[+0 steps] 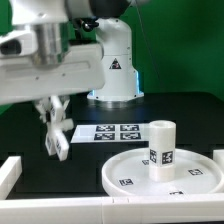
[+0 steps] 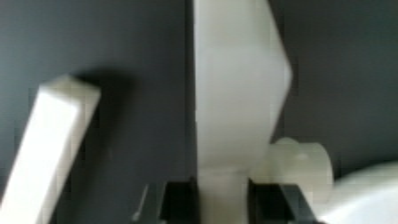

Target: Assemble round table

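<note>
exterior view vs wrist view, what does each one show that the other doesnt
Only the exterior view: the robot base, the post, the marker board with its tags, and the tags on the parts.

Only the wrist view: a close look at the long white piece running up from between the claw's fingers. It is an arm of the white part gripped in the claw.

Both: the claw, the white part it holds and the round disc. The disc is nearly whole in the exterior view, only an edge in the wrist view.
</note>
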Controlling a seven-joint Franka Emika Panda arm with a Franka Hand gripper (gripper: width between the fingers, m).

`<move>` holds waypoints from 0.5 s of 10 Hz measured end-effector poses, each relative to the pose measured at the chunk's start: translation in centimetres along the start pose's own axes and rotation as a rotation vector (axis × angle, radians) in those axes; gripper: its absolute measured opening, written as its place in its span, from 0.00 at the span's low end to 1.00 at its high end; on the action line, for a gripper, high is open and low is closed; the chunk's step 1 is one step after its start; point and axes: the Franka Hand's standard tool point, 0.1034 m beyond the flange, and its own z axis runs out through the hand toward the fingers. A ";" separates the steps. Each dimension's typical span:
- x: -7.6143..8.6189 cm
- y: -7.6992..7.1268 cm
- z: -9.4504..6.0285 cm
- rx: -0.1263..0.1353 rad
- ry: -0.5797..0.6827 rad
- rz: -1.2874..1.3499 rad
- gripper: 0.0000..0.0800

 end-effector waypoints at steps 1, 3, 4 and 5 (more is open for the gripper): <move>0.4 -0.3 -0.2 -0.002 0.006 -0.011 0.15; 0.1 -0.2 0.1 0.001 0.000 -0.008 0.15; 0.1 -0.2 0.1 0.001 0.000 -0.008 0.15; 0.1 -0.2 0.2 0.001 -0.001 -0.008 0.27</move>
